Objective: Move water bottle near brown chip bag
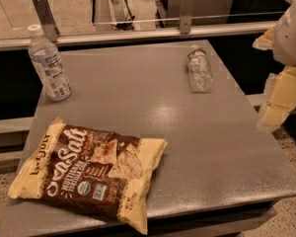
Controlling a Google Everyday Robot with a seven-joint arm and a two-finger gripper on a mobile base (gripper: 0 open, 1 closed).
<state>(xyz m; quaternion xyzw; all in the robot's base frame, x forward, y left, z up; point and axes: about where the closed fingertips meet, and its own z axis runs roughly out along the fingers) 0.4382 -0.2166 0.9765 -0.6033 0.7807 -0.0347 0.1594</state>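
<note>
The water bottle (199, 69) is clear ribbed plastic with a narrow dark label band. It lies on its side at the back right of the grey table (187, 132), cap pointing away. The brown chip bag (89, 169), dark brown with cream-yellow edges and "Sea Salt" lettering, lies flat at the front left of the table. My gripper (274, 113) hangs on the white and cream arm at the right edge of the view, off the table's right side. It is well apart from the bottle and holds nothing that I can see.
A second bottle (49, 63) with a large white-and-blue label stands upright at the back left corner. A metal rail with glass panels (138, 32) runs behind the table. The table's right edge is close beside the arm.
</note>
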